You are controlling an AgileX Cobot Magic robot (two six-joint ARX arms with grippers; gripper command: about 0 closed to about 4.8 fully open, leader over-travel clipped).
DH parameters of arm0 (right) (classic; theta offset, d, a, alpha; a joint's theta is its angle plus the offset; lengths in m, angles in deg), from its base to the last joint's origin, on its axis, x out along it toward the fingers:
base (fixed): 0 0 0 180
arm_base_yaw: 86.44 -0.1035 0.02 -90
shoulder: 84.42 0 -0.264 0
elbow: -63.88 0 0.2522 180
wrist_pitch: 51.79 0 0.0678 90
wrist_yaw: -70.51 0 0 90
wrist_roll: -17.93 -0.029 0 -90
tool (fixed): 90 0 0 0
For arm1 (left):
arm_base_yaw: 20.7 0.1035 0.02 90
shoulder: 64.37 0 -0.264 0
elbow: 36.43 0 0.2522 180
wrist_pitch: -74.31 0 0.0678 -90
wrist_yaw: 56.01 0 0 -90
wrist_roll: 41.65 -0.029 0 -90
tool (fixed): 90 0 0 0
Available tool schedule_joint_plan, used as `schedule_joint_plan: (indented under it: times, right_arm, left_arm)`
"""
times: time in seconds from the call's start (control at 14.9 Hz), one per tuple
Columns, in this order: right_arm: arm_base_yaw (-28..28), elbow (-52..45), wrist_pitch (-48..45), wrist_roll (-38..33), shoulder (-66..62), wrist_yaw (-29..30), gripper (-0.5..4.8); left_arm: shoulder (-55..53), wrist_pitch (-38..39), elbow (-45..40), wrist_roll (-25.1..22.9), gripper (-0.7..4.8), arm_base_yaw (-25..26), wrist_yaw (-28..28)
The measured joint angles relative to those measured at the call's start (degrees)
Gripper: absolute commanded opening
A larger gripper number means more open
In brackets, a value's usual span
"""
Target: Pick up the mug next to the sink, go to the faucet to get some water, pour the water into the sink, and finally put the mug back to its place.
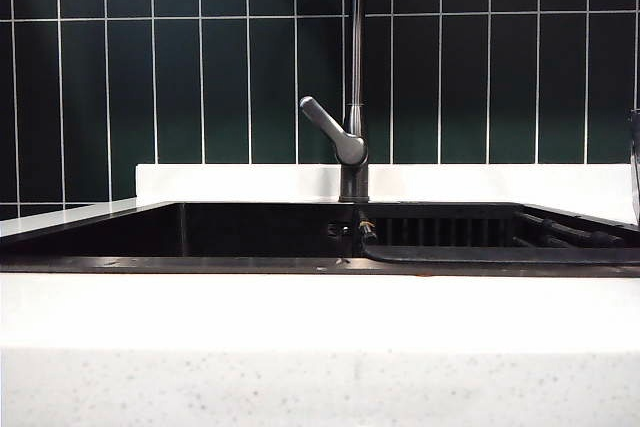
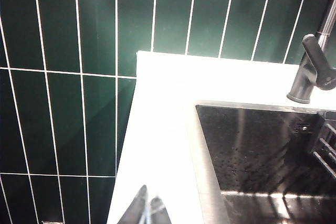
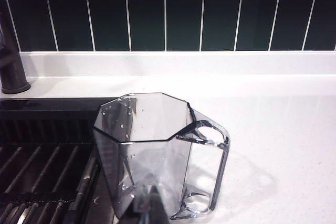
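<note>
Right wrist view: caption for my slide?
Clear mug upright on white counter beside sink rack, shut right tool before it.

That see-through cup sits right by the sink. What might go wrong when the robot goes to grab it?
1. The mug is clear and faceted, with droplets on its walls; the right claw, shut just before it, may slip on wet plastic or glass.
2. It stands right at the sink edge beside the ribbed rack, so a nudge may tip it in.
3. The left claw, also shut, hovers over the counter far from the faucet; it gives no support.
</note>
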Motion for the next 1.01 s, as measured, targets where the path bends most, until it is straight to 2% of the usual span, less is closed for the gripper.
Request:
schedule_joint_plan:
  times: [1.01]
  right_arm:
    - [1.51, 0.0, 1.7, 0.0, 0.0, -0.26, -0.05]
  left_arm:
    - [0.02, 0.39, 0.0, 0.0, -0.05, 0.0, 0.0]
